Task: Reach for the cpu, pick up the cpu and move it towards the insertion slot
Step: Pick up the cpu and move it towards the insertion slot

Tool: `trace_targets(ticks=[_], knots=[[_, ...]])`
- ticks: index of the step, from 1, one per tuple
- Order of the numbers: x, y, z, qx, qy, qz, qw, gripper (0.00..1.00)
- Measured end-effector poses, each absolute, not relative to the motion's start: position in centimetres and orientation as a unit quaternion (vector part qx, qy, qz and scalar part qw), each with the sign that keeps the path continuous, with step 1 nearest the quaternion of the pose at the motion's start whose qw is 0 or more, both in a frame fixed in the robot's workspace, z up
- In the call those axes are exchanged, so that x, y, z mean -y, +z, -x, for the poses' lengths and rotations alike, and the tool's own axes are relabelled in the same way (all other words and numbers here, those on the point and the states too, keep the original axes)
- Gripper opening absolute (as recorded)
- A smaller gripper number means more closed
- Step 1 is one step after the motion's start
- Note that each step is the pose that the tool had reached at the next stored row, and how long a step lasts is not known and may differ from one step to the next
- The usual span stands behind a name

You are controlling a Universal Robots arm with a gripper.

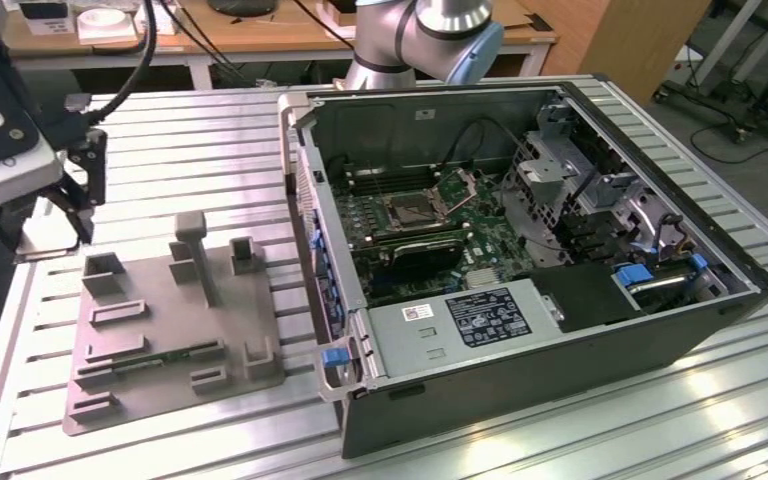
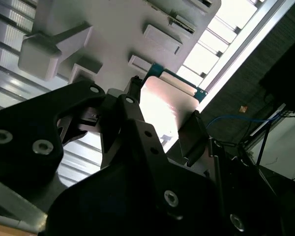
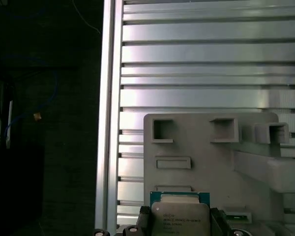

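At the exterior view's left the pincer (image 1: pixel 51 243) hangs above the table (image 1: pixel 157 130), clamped on the cpu (image 2: pixel 168 105), which sits between its fingers (image 3: pixel 145 222) in both wrist views. The grey tray (image 1: pixel 157 300) lies just below and beside the pincer. The insertion slot (image 1: pixel 418 208), inside the open computer case (image 1: pixel 558 340), is well apart from the pincer, further right.

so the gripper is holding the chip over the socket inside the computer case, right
Not quite: the gripper holds the chip, but by the grey tray, well clear of the computer case and its socket, as the exterior view shows.
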State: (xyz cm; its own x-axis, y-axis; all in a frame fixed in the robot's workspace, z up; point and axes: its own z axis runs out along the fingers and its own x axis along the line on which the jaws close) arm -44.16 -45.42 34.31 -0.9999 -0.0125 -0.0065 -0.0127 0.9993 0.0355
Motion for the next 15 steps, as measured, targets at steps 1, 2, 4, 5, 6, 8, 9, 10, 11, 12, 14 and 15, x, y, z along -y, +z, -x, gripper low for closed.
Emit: trace_targets(ticks=[1, 2, 4, 5, 6, 8, 9, 10, 11, 12, 14, 15], knots=[[45.42, 34.63, 44.16, -1.0, 0.018, 0.006, 0.003, 0.55], [45.42, 34.95, 44.16, -1.0, 0.018, 0.006, 0.003, 0.55], [45.42, 35.3, 44.16, -1.0, 0.018, 0.006, 0.003, 0.55], [45.42, 35.35, 44.16, -1.0, 0.018, 0.006, 0.003, 0.55], [45.42, 35.34, 44.16, -1.0, 0.018, 0.006, 0.003, 0.55], [45.42, 35.35, 44.16, -1.0, 0.018, 0.006, 0.003, 0.55], [45.42, 35.35, 44.15, -1.0, 0.018, 0.006, 0.003, 0.55], [45.42, 35.35, 44.15, -1.0, 0.018, 0.006, 0.003, 0.55], [45.42, 35.35, 44.15, -1.0, 0.018, 0.006, 0.003, 0.55], [45.42, 35.35, 44.14, -1.0, 0.018, 0.006, 0.003, 0.55], [45.42, 35.35, 44.14, -1.0, 0.018, 0.006, 0.003, 0.55], [45.42, 35.35, 44.14, -1.0, 0.018, 0.006, 0.003, 0.55]])
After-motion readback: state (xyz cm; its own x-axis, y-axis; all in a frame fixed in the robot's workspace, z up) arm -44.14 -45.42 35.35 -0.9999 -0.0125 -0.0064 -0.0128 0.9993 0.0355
